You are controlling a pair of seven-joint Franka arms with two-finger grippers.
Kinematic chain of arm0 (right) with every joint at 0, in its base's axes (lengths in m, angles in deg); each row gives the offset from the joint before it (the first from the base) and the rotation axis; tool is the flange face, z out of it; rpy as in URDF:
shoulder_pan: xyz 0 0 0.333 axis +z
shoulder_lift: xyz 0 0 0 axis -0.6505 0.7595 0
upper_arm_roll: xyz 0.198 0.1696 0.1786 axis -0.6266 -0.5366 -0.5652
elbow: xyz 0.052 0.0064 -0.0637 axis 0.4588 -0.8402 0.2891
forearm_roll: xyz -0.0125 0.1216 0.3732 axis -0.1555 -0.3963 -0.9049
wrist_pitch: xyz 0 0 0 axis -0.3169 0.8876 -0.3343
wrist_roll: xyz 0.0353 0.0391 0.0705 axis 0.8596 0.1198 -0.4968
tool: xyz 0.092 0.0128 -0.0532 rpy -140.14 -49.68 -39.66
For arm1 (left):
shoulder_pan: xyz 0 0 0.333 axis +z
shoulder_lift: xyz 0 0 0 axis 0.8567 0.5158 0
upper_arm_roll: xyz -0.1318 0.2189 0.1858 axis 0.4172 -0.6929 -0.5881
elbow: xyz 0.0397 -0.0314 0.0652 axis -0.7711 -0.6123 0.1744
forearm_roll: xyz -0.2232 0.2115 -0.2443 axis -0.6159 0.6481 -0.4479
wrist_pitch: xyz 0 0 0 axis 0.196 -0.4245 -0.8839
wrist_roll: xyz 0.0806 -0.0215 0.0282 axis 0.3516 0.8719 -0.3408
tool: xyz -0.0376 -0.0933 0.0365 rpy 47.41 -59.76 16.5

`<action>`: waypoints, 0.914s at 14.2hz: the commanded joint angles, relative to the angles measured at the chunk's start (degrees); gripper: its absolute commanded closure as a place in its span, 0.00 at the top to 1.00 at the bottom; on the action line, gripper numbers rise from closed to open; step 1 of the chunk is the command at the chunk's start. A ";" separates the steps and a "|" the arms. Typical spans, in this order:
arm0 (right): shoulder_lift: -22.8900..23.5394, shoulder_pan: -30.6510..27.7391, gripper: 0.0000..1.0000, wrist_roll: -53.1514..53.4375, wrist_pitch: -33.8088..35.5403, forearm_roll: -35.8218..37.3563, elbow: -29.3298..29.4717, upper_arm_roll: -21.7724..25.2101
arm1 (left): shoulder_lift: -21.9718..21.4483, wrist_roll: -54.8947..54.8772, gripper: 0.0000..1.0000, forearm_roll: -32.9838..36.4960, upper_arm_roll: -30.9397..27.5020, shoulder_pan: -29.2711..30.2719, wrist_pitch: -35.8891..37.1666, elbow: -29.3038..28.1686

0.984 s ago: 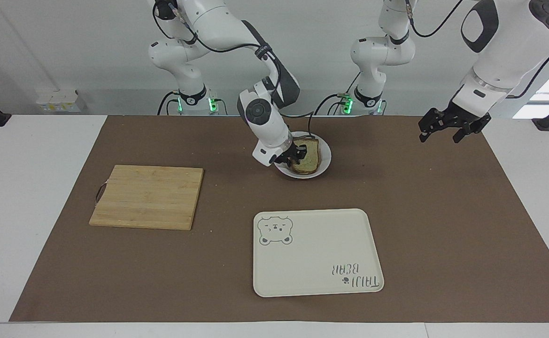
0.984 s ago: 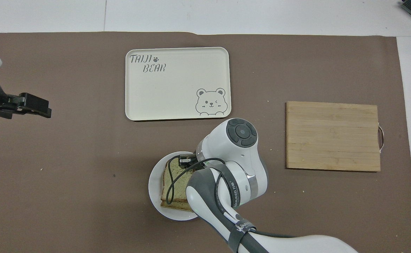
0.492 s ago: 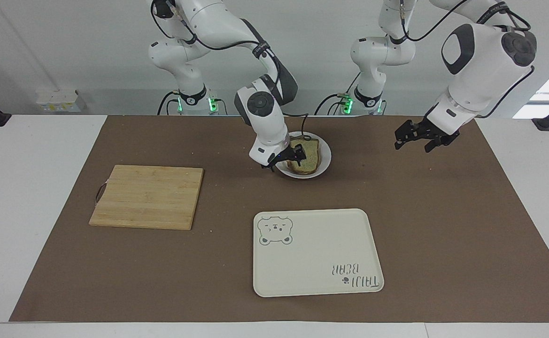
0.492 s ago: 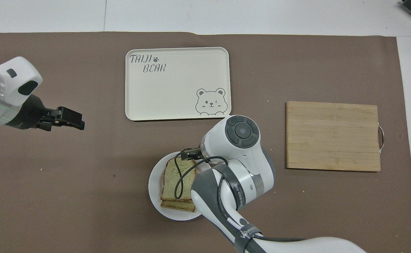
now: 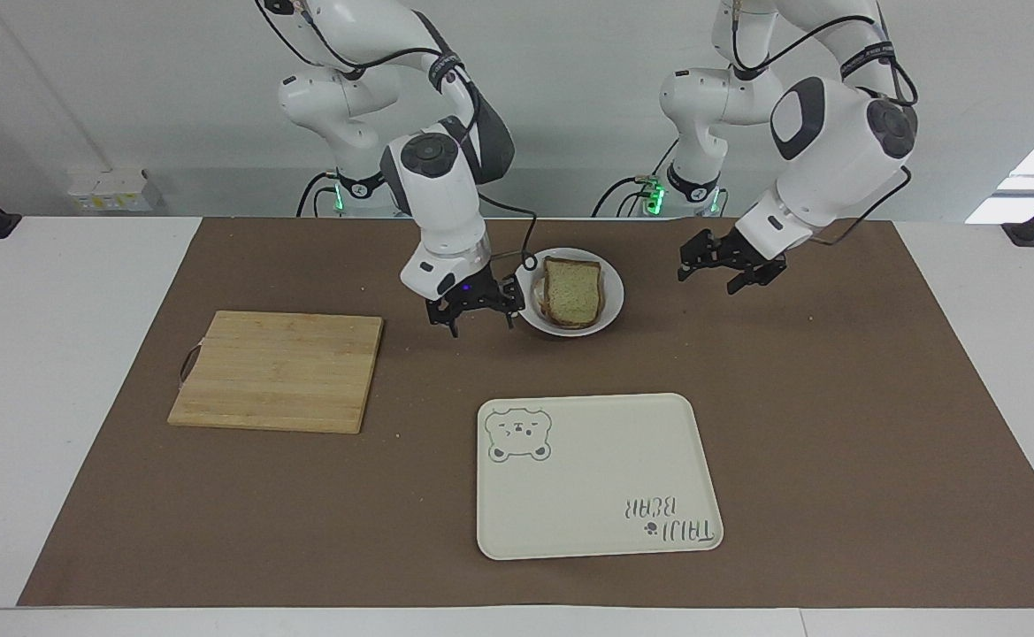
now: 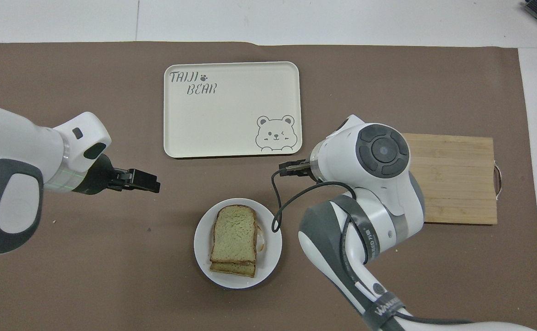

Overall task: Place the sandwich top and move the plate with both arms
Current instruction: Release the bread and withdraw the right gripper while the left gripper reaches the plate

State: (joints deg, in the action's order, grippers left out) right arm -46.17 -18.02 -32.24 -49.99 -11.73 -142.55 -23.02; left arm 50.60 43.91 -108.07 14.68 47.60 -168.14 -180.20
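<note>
The sandwich top [image 5: 573, 290] [image 6: 234, 229] lies flat on a lower slice on the white plate [image 5: 614, 301] [image 6: 201, 243]; a bit of egg white shows at the stack's edge. My right gripper [image 5: 478, 320] is open and empty, fingers down. It hangs well above the table just beside the plate, toward the right arm's end of the table. In the overhead view it is in plain sight left of its own wrist. My left gripper [image 5: 711, 274] [image 6: 151, 183] is open and empty. It hangs over the mat beside the plate, toward the left arm's end, a hand's width clear of the rim.
A cream tray with a bear drawing [image 5: 596, 473] [image 6: 231, 108] lies farther from the robots than the plate. A bamboo cutting board [image 5: 278, 370] [image 6: 452, 179] lies toward the right arm's end. A brown mat [image 5: 835, 425] covers the table.
My right gripper let go of the bread slice, now flat on the stack, and drew off the plate toward the cutting board. My left gripper came down and in toward the plate.
</note>
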 commanded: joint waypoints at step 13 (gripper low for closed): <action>-13.54 -11.04 1.00 0.12 19.92 2.50 7.06 -0.66 | 2.50 -18.13 0.94 -18.79 -0.91 -7.71 -18.96 -21.61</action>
State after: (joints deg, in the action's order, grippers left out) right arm -58.54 -27.26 -32.24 -31.70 -9.76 -135.19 -22.95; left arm 53.52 27.22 -125.40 14.65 42.53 -185.48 -200.49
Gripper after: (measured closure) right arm 0.000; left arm 0.000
